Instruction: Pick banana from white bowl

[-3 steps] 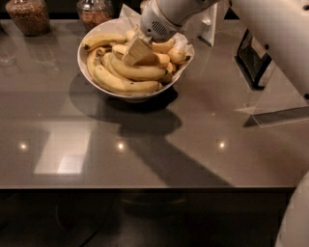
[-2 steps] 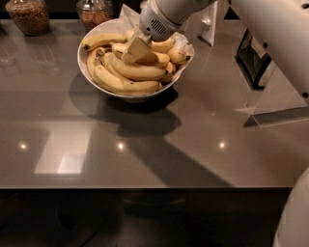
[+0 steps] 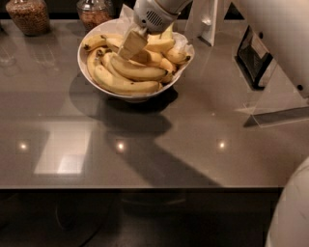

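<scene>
The white bowl (image 3: 86, 68) stands at the back of the grey counter, lined with crinkled white paper and heaped with several yellow bananas (image 3: 137, 72). My gripper (image 3: 132, 44) reaches down from the top of the view into the middle of the heap, its tan tip resting among the upper bananas. The arm's white wrist (image 3: 152, 12) is just above the bowl's far rim. The bananas right under the gripper are partly hidden by it.
Two glass jars of brown grains (image 3: 29, 14) (image 3: 94, 12) stand behind the bowl at the left. A white stand (image 3: 207, 19) and a black-framed clear holder (image 3: 253, 55) are at the back right. The counter's front edge (image 3: 145, 187) runs across the lower view.
My gripper has shifted slightly left and up over the banana heap. The bowl has not moved.
</scene>
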Robot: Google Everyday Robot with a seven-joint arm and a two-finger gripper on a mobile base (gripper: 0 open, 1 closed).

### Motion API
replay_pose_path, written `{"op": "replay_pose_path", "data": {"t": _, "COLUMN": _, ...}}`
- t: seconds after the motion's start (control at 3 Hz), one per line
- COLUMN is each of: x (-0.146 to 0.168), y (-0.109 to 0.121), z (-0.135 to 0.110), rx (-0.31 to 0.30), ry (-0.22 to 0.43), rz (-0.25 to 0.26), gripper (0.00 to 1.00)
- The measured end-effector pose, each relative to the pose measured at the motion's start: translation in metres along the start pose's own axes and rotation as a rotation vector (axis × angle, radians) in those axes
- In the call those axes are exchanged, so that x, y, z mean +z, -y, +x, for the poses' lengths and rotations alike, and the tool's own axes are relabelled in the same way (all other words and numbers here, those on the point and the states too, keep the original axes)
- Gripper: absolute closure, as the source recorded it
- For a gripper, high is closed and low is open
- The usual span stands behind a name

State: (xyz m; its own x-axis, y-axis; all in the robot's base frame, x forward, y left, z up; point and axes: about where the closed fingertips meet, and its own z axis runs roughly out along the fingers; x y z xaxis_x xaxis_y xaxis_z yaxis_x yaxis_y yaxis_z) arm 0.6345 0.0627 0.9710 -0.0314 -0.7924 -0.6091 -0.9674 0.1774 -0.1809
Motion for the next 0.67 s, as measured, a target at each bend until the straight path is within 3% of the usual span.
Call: {"op": "replay_pose_path", "data": {"t": 0.67, "x": -0.031, "y": -0.024, "z": 0.002, "rx": -0.042, "ry": -0.122, "rz": -0.032, "gripper": 1.00}}
